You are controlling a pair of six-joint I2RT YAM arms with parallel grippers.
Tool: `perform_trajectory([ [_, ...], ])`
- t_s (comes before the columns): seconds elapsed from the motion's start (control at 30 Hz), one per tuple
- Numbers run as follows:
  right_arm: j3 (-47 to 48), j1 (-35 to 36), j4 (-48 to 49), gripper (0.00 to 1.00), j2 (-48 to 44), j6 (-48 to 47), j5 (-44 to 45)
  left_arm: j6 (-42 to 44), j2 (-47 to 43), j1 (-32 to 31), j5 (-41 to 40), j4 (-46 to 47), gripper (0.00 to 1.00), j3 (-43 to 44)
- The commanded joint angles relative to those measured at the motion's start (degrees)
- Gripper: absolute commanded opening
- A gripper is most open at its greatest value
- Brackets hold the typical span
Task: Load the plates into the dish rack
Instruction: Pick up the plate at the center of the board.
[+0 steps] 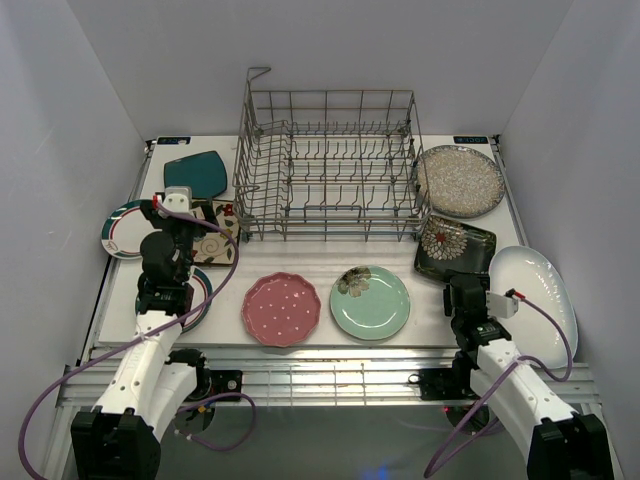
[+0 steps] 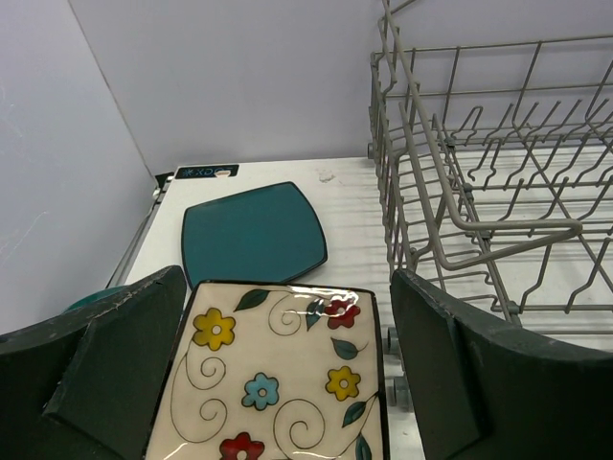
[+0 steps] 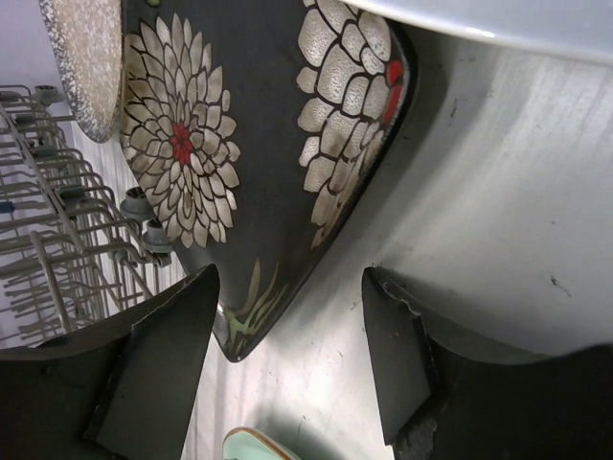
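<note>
The grey wire dish rack (image 1: 330,165) stands empty at the back centre and shows in the left wrist view (image 2: 479,172). The plates sit around it: pink dotted (image 1: 281,309), mint green (image 1: 370,302), speckled silver (image 1: 459,180), dark floral square (image 1: 455,247), big white oval (image 1: 535,300), teal square (image 1: 194,173), cream floral square (image 1: 214,228), and white rimmed rounds (image 1: 122,228) on the left. My left gripper (image 2: 287,374) is open over the cream floral square plate (image 2: 278,369). My right gripper (image 3: 287,345) is open, beside the dark floral plate's corner (image 3: 239,144).
White walls close in the table on the left, back and right. The teal square plate (image 2: 254,233) lies just beyond the cream one. The white oval plate's rim (image 3: 498,19) and the mint plate's edge (image 3: 254,447) show near my right gripper. Cables hang at the front edge.
</note>
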Motion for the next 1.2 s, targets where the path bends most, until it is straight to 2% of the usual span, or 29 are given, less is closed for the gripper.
perform_trajectory([
  [0.0,-0.1,-0.8,5.5,0.67,2.8,0.6,0.5,0.3,0.2,0.0,0.1,0.4,0.98,0.0],
  [0.33,-0.9,-2.6,13.2,0.65,10.1,1.3,-1.6,0.4,0.2,0.0,0.0,0.5,0.98,0.0],
  [0.57,-2.1,-3.3,19.5,0.6,16.2,2.7,-3.8,0.6,0.3,0.0,0.0,0.4,0.98,0.0],
  [0.63,-2.6,-3.4,20.5,0.51,17.1,3.1,-4.2,0.6,0.2,0.0,0.0,0.4,0.98,0.0],
  [0.87,-3.9,-3.4,22.3,0.45,17.3,4.0,-3.8,0.8,0.1,0.0,0.1,0.4,0.98,0.0],
  [1.0,-4.7,-3.4,22.2,0.31,15.8,3.8,-2.2,0.8,0.1,0.0,0.2,0.5,0.98,0.0],
  [1.1,-4.7,-3.4,22.0,0.24,14.6,3.5,-1.7,1.0,0.1,0.0,0.3,0.4,0.98,0.0],
  [1.17,-4.7,-3.4,21.1,0.23,13.8,3.3,-1.2,0.9,0.0,0.0,0.3,0.5,0.98,0.0],
])
